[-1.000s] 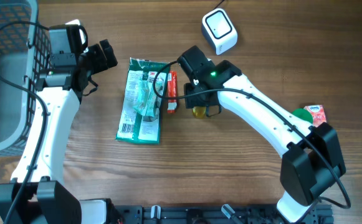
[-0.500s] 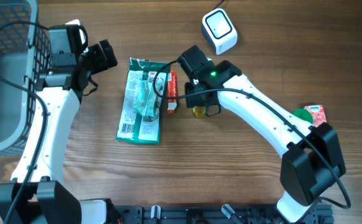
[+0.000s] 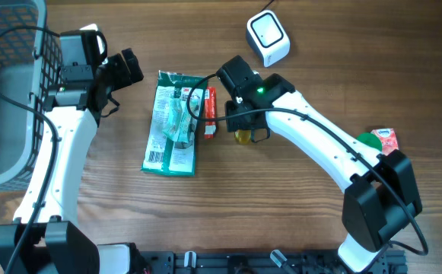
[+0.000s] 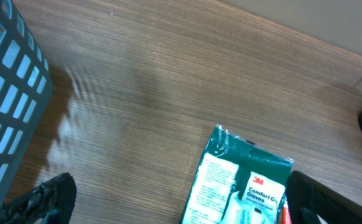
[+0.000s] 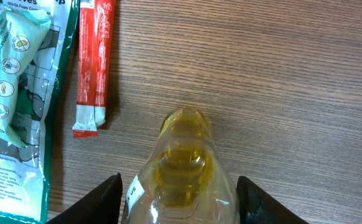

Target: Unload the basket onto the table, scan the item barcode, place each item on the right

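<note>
Clamping end effector, right: the right end effector (image 5: 179,183) has one finger beside each flank of the bottle (image 5: 181,155), still closing and not yet clamped on it.
Bottle: clear, with yellow liquid inside; its narrow end points to 12 o'clock in the right wrist view. In the overhead view it sits near the middle of the bench (image 3: 297,213), mostly hidden under the arm. Whether it rests on the wood or is raised cannot be told.
Scanner: the white scanner (image 3: 268,36) stands at 1 o'clock from the bottle, well apart from it, near the far edge.
End effector, left: the left end effector (image 4: 177,186) has its fingers spread wide apart with nothing between them, only bare wood and a corner of the gloves packet below.
Gloves packet: the green gloves packet (image 3: 172,125) lies flat at 9 o'clock from the bottle.
Red stick: a red stick sachet (image 5: 93,68) lies lengthwise just beside the packet's edge, at 10 o'clock from the bottle and apart from it.
Basket: a grey basket (image 3: 0,91) fills the 9 o'clock side of the bench.
Far side: a small pink carton (image 3: 388,141) and a green item (image 3: 370,141) sit at 3 o'clock, partly behind the right arm.
</note>
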Tool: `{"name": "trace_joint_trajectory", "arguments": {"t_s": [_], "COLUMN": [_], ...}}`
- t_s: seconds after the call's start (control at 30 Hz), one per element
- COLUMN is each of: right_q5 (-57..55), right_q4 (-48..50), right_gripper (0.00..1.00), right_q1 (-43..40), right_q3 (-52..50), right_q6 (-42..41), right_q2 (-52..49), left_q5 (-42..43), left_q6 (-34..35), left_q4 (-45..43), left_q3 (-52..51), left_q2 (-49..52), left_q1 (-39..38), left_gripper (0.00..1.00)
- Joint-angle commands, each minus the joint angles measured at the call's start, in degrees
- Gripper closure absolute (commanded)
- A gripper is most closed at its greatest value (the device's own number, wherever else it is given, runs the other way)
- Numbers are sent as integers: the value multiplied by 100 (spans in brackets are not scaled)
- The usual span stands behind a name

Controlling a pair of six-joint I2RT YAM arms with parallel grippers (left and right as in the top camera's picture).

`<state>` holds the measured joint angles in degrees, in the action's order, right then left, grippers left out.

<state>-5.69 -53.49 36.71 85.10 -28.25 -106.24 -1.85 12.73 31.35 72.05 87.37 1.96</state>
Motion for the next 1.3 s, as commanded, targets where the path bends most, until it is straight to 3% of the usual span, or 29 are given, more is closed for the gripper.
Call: {"name": "trace_joint_trajectory", "arguments": {"t_s": [0.0, 0.6, 0.73, 0.83, 0.97, 1.07, 1.17, 1.27], "right_q5": [-140, -140, -138, 46, 1449, 3202, 5460, 6743], "right_q4": [-37, -181, -164, -225, -280, -435, -846, -1499], "right_gripper": [46, 46, 63, 63, 62, 62, 62, 62], "right_q1": [9, 9, 7, -118, -715, -1364, -2179, -2660], "right_q3": [-33, -33, -28, 68, 116, 114, 114, 114], "right_q6": [-42, -44, -90, -175, 321, 1036, 2151, 3193], "right_q2": [-125, -125, -114, 144, 920, 1427, 1840, 1996], "left_q5": [-57, -57, -57, -57, -57, -57, -57, -57], "left_q6": [-50, -50, -50, -50, -50, -50, -50, -50], "left_q4": [-2, -2, -2, 0, -2, -2, -2, -2], "left_q3": [37, 37, 37, 37, 37, 37, 37, 37], "left_q2": [0, 0, 0, 0, 0, 0, 0, 0], "left_q1": [24, 24, 24, 24, 24, 24, 24, 24], "left_gripper": [0, 0, 0, 0, 0, 0, 0, 0]}}
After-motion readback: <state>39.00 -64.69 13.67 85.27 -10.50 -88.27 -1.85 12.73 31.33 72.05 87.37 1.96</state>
